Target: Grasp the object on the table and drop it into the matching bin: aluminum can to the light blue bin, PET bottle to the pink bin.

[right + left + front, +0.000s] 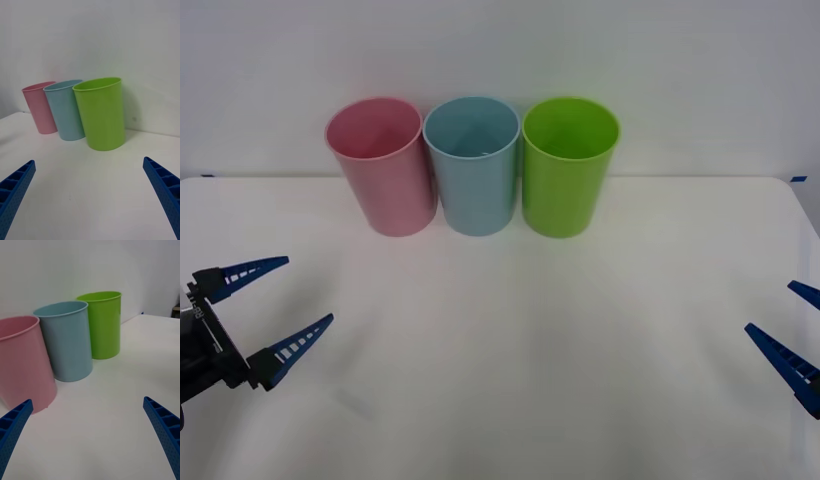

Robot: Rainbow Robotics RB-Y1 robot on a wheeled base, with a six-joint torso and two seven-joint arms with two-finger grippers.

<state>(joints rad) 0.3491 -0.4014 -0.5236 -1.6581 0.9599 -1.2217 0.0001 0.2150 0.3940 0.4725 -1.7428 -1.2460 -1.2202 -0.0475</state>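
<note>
Three bins stood in a row at the back of the white surface: the pink bin on the robot's left, the blue bin in the middle, touching or nearly touching it, and a green bin on the right. No can lay anywhere on the open surface in front of them, nor in either wrist view. Whether it already sat inside the blue bin could not be told; a faint pale mark showed low inside that bin in the front view, but it was too small to name. The left gripper hovered low at the near left edge with its jaws spread wide and holding nothing. The right gripper sat at the near right edge, its jaws likewise apart and free. Both arms were well clear of the bins. Judging from this, either the drop was finished and the arms were back at rest, or no object had yet been set out; nothing was left within reach to grasp.
</note>
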